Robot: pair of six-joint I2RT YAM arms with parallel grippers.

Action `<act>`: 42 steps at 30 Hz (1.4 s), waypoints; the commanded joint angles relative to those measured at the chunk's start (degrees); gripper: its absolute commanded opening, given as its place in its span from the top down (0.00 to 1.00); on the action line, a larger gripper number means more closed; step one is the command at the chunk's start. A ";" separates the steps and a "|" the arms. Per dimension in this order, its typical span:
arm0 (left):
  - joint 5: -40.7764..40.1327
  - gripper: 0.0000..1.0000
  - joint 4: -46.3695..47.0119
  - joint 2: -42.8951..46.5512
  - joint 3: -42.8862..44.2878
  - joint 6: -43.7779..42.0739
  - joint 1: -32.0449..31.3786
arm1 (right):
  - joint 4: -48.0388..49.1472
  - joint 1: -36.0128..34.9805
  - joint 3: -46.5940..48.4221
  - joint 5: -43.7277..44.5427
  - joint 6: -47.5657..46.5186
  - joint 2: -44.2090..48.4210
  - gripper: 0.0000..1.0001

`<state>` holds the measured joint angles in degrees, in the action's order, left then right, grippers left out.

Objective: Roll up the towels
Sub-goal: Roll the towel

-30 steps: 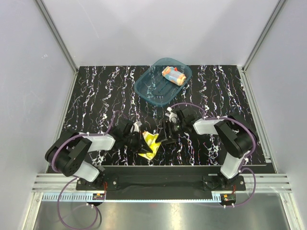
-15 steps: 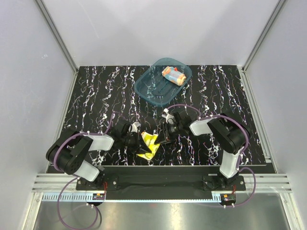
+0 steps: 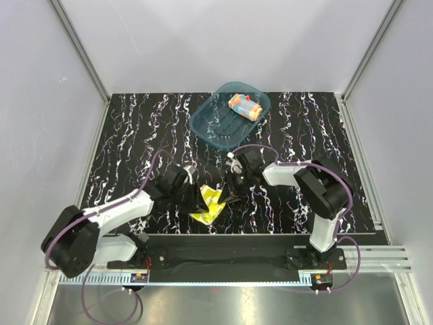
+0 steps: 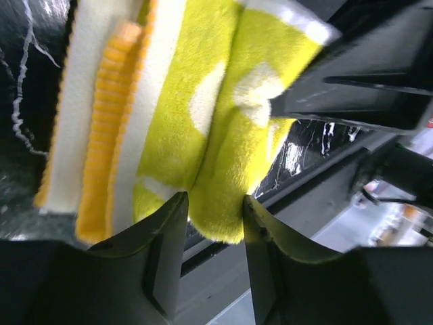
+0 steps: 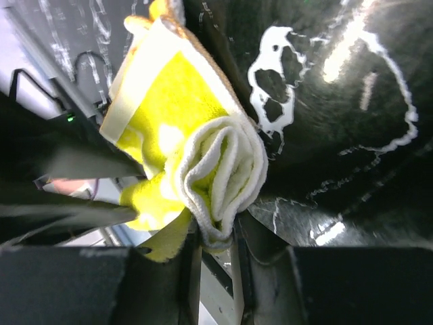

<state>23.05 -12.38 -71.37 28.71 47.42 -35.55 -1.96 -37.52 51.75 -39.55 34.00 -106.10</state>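
Note:
The bright yellow towel (image 3: 210,203) with pale shapes lies crumpled near the table's front middle, between my two grippers. My left gripper (image 3: 197,196) is opening at its left end; in the left wrist view its fingers stand apart around a yellow fold (image 4: 215,196). My right gripper (image 3: 230,193) is shut on the rolled right end, whose layered white edge (image 5: 223,177) sits between its fingers. The light blue towel with orange dots (image 3: 245,105) lies rolled inside the teal tub (image 3: 206,125) at the back.
The black marbled table (image 3: 135,135) ends at a rail along the front edge (image 3: 223,237), close under the yellow towel. Grey walls and frame posts stand on both sides and behind.
The left arm has stretched out, its elbow swinging down to the left. The right gripper has edged slightly left. The yellow towel is now held by the right gripper only.

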 commanded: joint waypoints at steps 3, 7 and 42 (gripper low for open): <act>-22.85 0.57 -17.49 5.81 11.95 -5.67 -9.52 | -12.70 -1.50 4.24 7.46 -3.15 2.92 0.82; -34.10 0.58 -20.75 4.32 17.77 -7.95 -19.44 | -15.88 -2.12 6.26 8.52 -3.24 3.45 0.82; -48.89 0.56 -24.71 -21.79 25.17 -9.72 -37.04 | -22.47 -2.74 11.45 9.14 -6.40 0.73 0.82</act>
<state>-23.57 -33.80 -91.26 53.12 37.32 -71.64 -22.17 -39.92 60.66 -31.97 29.65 -104.81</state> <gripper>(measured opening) 0.434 0.240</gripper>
